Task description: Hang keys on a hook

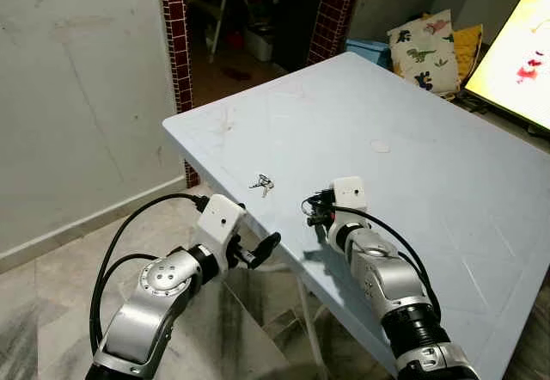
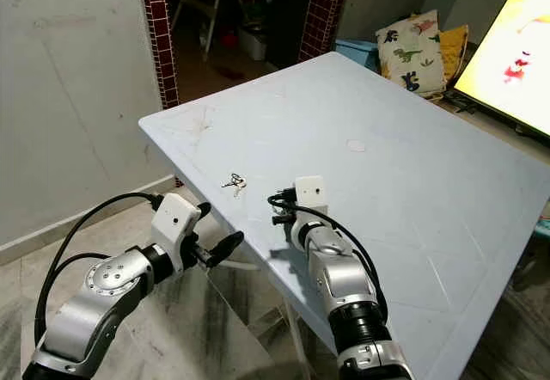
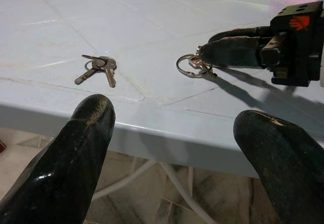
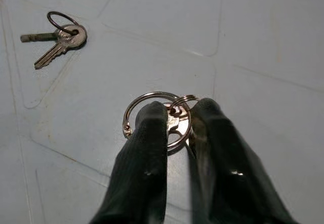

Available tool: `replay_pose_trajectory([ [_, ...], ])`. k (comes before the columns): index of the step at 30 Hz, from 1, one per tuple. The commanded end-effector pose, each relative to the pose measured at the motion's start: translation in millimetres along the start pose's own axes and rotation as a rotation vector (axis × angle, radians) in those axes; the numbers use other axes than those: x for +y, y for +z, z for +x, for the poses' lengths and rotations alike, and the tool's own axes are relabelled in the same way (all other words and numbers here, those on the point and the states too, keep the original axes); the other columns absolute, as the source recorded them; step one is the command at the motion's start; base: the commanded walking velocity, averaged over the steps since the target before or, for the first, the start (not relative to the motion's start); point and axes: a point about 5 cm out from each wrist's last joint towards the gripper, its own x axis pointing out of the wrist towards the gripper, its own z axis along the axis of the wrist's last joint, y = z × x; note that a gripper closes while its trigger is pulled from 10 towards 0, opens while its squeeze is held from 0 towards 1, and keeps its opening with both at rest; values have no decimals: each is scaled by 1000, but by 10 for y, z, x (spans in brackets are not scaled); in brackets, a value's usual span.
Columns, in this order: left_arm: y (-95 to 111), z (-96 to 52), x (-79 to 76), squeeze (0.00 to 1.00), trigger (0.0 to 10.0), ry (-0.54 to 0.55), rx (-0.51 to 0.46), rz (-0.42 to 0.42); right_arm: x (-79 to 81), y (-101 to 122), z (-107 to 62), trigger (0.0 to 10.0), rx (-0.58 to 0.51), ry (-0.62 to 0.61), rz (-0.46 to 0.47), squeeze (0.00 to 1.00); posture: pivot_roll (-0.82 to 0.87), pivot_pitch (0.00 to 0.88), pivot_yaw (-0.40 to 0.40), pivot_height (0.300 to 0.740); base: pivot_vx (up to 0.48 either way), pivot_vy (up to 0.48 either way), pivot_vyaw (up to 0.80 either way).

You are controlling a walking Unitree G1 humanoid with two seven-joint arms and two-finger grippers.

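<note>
Lying on the pale blue table near its edge: two small silver keys on a ring. Right gripper, low over the tabletop, fingers pinched on a key ring nearby. Left gripper level beyond the table edge, fingers apart.

We are in a home: a dinosaur cushion, a lit television, 1 plastic table.

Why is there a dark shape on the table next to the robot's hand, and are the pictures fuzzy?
Left wrist view: the right gripper casts a shadow on the table, and the near left fingers look soft. Right wrist view: the key ring is sharp. Left eye view: the screen glares.
</note>
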Motion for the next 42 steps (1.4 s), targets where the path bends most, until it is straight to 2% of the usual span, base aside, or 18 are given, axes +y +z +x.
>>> replay_pose_trajectory([
  [1,19,21,-16,0,10000,0,-6,10,-28,56,-16,10000,-21,-20,-20,1000,86,0,-125,740,0,0,0],
  [21,29,43,-14,0,10000,-2,-9,7,21,-170,-5,10000,77,-24,-42,1000,86,0,-121,740,0,0,0],
  [22,28,41,-15,0,10000,-3,-8,7,25,-189,-4,10000,83,-22,-42,902,87,0,-121,740,0,0,0],
  [24,27,41,-16,0,10000,-3,-8,7,27,-196,-3,10000,86,-21,-41,902,87,0,-121,740,0,0,0],
  [25,24,39,-19,0,10000,-3,-7,7,36,-206,-1,10000,89,-16,-41,59,88,0,-122,740,0,0,0],
  [26,24,39,-19,0,10000,-3,-7,7,36,-206,-1,10000,89,-16,-41,59,88,0,-122,740,0,0,0],
  [27,23,39,-21,0,10000,-3,-7,5,39,-210,1,10000,90,-17,-38,0,87,0,-123,740,0,0,0],
  [30,20,39,-23,0,10000,-2,-7,4,37,-219,4,10000,89,-19,-23,0,87,0,-124,740,0,0,0],
  [31,17,40,-24,0,10000,-2,-7,4,39,-225,8,0,88,-17,-20,0,86,0,-125,740,0,0,0],
  [42,6,45,-34,0,10000,-6,-4,6,44,-236,14,0,78,2,18,0,85,0,-122,740,0,0,0],
])
